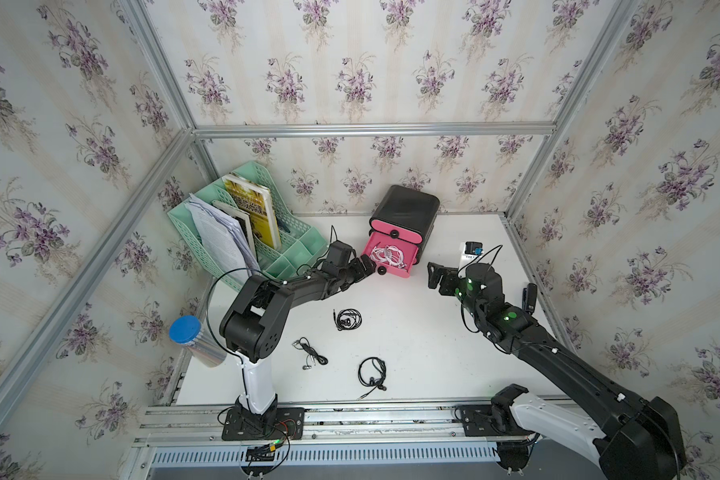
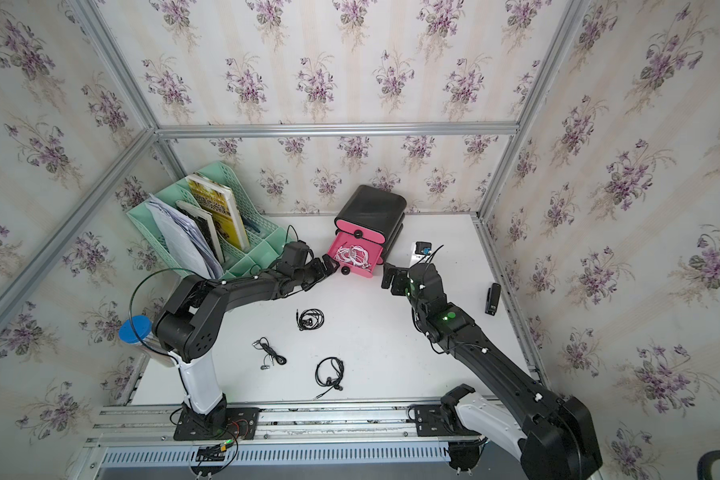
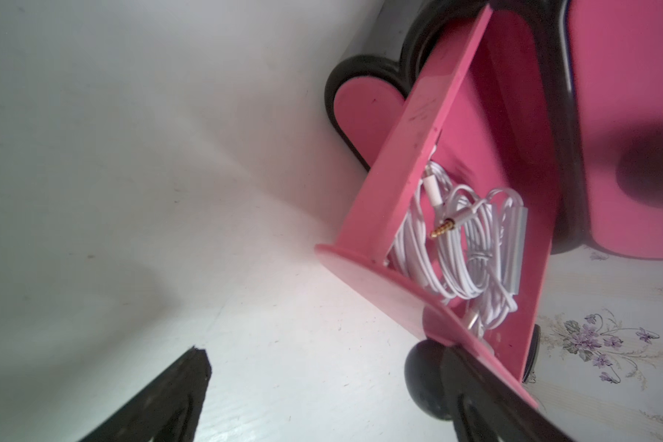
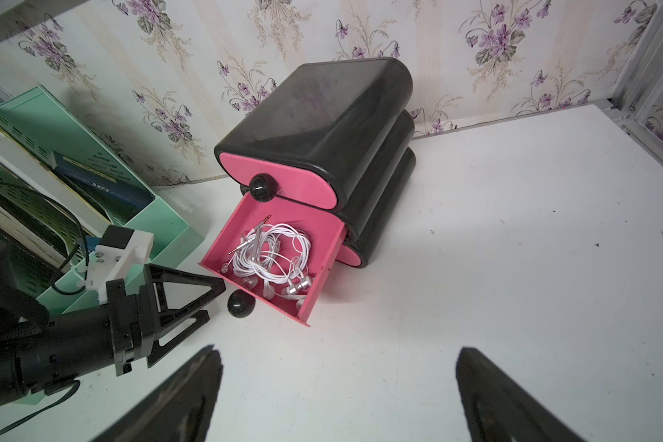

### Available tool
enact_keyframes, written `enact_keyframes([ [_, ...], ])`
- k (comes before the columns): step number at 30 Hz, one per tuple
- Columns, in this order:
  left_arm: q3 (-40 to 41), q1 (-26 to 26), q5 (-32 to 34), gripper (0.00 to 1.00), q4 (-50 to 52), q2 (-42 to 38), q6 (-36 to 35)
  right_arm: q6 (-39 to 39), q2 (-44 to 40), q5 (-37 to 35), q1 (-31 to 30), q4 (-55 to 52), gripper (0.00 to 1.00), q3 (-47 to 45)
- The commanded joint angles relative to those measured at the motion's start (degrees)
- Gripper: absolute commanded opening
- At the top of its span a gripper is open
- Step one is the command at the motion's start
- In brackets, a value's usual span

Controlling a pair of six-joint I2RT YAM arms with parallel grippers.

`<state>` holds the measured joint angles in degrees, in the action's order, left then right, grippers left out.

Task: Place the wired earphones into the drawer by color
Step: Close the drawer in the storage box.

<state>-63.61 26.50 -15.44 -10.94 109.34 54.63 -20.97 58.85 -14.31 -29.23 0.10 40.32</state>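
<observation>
- The wired earphones (image 1: 387, 256) in white lie tangled inside the open middle drawer (image 4: 268, 212) of a small black cabinet (image 1: 406, 205), which stands at the far centre of the white table (image 1: 433, 357).
- Three black sets rest loose on the near half of the table: one coiled (image 1: 348, 319), one to its left (image 1: 312, 354), and one nearest of all (image 1: 373, 372). No red set is visible.
- The left gripper (image 1: 366, 268) has its jaws apart and empty, just beside the open drawer's round black knob (image 4: 239, 303). Whether it touches the knob cannot be told.
- The right gripper (image 1: 435, 277) is also spread wide and empty, hovering to the right of the drawer.
- The likely step is shutting this drawer. Push squarely on the knob along the drawer's slide, and slowly, so the light cabinet does not skid or twist.
- Check that no white cable hangs over the rim, where it could get pinched.
</observation>
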Motion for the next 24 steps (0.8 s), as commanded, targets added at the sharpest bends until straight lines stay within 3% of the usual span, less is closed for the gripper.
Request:
enact_keyframes([
  [1, -1.54, 0.00, -0.94, 0.99, -1.49, 0.76, 0.21, 0.23, -0.40, -0.90, -0.03, 0.44, 1.00, 0.12],
  [24, -10.88, -0.12, -1.63, 0.99, 1.88, 6.36, -0.93, 0.68, -0.69, -0.99, -0.02, 0.42, 1.00, 0.31],
])
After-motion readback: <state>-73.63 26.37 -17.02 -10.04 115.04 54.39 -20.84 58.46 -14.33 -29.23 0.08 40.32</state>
